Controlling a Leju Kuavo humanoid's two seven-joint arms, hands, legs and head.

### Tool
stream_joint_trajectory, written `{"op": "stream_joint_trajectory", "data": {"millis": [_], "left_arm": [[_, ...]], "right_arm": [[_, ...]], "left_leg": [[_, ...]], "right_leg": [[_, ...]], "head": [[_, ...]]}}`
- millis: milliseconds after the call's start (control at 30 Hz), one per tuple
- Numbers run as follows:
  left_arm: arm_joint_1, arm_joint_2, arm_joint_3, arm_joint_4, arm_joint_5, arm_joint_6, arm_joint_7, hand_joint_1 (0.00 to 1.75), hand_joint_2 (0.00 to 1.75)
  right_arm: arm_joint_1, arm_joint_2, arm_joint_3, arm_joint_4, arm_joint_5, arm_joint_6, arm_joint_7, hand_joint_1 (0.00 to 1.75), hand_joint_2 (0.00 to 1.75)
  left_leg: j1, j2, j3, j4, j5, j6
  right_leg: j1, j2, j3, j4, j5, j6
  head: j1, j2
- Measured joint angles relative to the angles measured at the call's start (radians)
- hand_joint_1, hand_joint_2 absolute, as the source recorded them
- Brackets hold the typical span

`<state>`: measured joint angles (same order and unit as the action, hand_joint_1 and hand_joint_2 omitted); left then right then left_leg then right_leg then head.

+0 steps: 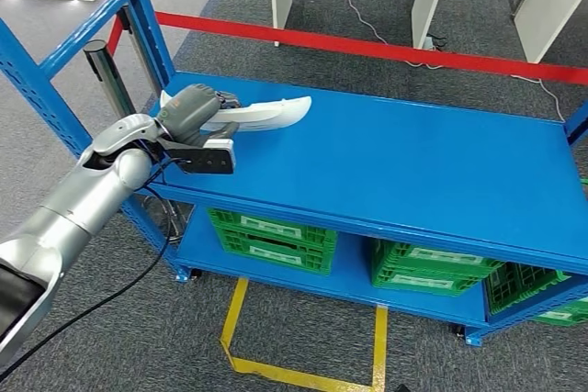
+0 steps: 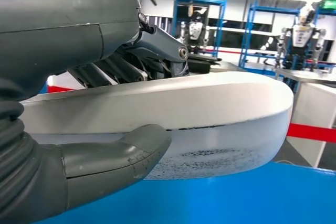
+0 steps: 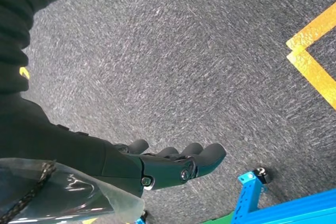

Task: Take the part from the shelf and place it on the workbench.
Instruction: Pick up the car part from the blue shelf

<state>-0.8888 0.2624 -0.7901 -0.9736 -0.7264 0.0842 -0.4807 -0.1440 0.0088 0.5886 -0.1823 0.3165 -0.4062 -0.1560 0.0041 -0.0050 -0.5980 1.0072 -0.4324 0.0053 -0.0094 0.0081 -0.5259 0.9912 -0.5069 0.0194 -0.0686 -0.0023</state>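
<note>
Half the white part (image 1: 266,113) hides under the gripping left hand (image 1: 197,109); right hand (image 3: 174,163) hangs spread.

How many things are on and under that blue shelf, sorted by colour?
White: 1, the long part on the top shelf, held by the left hand.
Green: about 6 crates on the lower shelf, the last only partly in view.
Total: about 7.
</note>
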Motion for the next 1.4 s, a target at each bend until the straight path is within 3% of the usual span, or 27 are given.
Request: {"op": "stream_joint_trajectory", "data": {"millis": [367, 1400], "left_arm": [[0.032, -0.09, -0.061, -0.029, -0.027, 0.013, 0.012, 1.75, 1.75], [0.073, -0.099, -0.104, -0.055, -0.026, 0.008, 0.013, 1.75, 1.75]], "right_arm": [[-0.003, 0.0, 0.0, -0.005, 0.02, 0.002, -0.006, 0.0, 1.75], [-0.001, 0.0, -0.001, -0.011, 0.038, 0.002, -0.071, 0.0, 1.75]], "left_leg": [[-0.001, 0.0, 0.0, 0.0, 0.0, 0.0], [-0.001, 0.0, 0.0, 0.0, 0.0, 0.0]], "right_leg": [[-0.001, 0.0, 0.0, 0.0, 0.0, 0.0], [0.0, -0.001, 0.0, 0.0, 0.0, 0.0]], "head": [[0.0, 0.0], [0.0, 0.0]]}}
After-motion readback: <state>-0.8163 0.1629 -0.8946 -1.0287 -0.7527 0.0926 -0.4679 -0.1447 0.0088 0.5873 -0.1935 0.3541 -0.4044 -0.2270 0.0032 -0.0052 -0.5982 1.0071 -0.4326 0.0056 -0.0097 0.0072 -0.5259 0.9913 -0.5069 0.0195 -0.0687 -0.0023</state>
